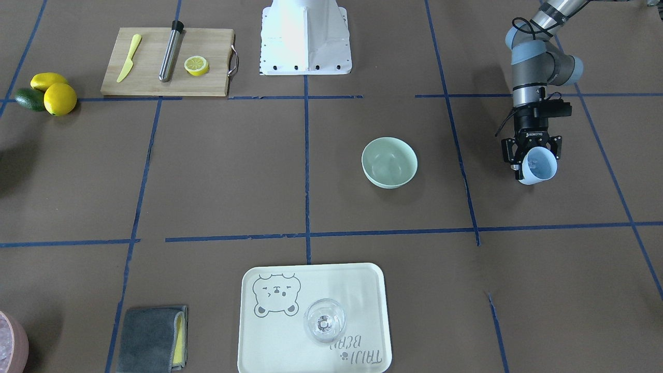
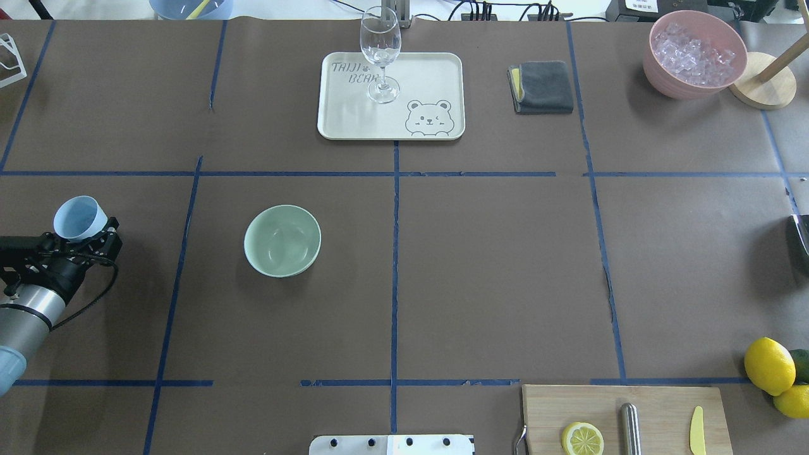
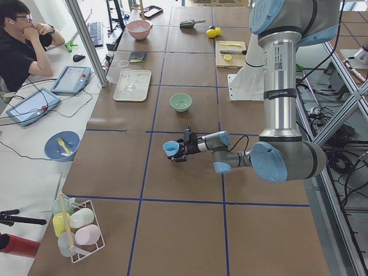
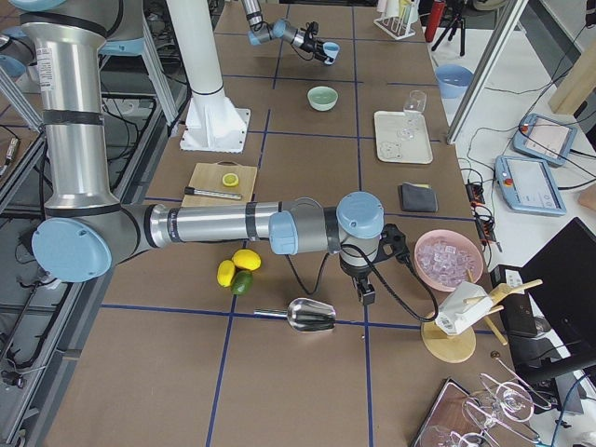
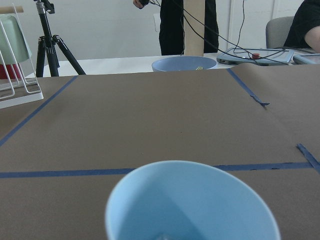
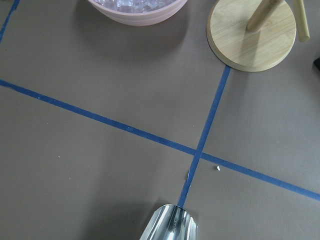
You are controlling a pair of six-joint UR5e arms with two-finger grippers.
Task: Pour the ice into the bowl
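Note:
The pale mint-green bowl (image 1: pixel 389 161) stands upright near the table's middle; it also shows in the overhead view (image 2: pixel 282 240). My left gripper (image 1: pixel 533 155) is shut on a light blue cup (image 1: pixel 538 165) and holds it above the table, well off to the bowl's side. It also shows in the overhead view (image 2: pixel 79 239), with the cup (image 2: pixel 79 218) roughly upright. Something glassy glints inside the cup; the ice cannot be made out for certain. My right gripper (image 4: pixel 366 294) shows only in the exterior right view, next to a metal scoop (image 4: pixel 312 315). It is open.
A pink container (image 2: pixel 695 54) of crushed ice and a wooden stand (image 2: pixel 765 88) sit at the far right. A tray (image 2: pixel 430 76) holds a clear glass (image 2: pixel 380 54). There are also a grey cloth (image 2: pixel 542 87), a cutting board (image 2: pixel 626 420) and lemons (image 2: pixel 770 366).

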